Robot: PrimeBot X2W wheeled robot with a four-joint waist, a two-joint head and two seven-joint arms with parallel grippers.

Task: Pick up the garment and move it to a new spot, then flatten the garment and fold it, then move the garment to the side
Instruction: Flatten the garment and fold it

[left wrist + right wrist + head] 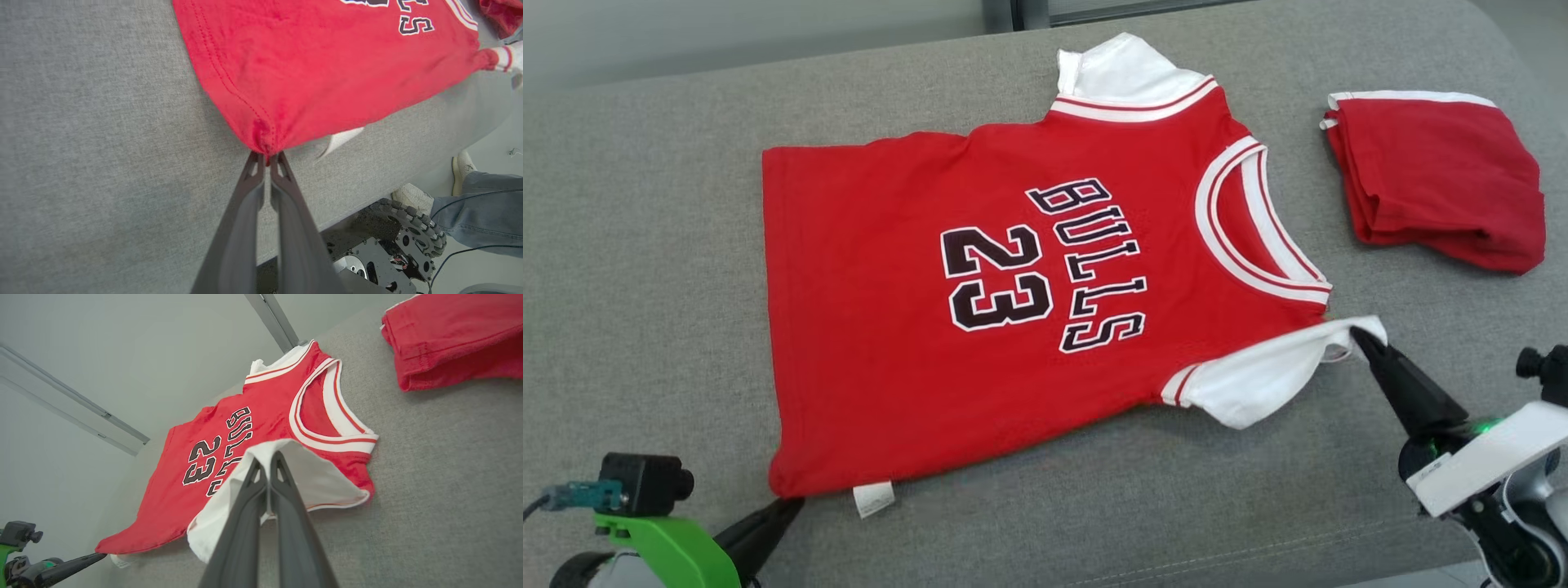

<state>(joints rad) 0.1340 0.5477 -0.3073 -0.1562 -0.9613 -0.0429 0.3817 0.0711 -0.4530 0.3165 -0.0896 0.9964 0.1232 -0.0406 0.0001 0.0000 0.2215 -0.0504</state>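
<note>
The big grey cushion (645,245) spreads across the head view; the red shirt (874,367) lies flat in the middle of it, front side up, with the number and letters showing. Its long way runs across the frame, with the bottom hem at the left and the neck hole at the right; a folded red cloth (1445,180) sits well apart from it in the upper right.

One long edge of the shirt is near the bottom of the frame; the other long edge, with the far sleeve (1127,73), is near the top. The left gripper is at the lower edge, and the right gripper is at the right side, a little below the middle.

The near white sleeve (1258,380) is at the lower right; the right gripper (1357,333) has its two fingers pressed together on the tip of that sleeve. The hem corner (784,482) is at the lower left; the left gripper (792,502) has its fingers squeezed together on it, and in the left wrist view the cloth bunches into the tips. A small white tag (874,498) pokes out just beside that corner.

I think the fold comes next; the two held spots would need to go up the frame together, toward the far edge, so the shirt folds along its long way; the left arm is nearer the hem end and the right arm is nearer the neck end.
</note>
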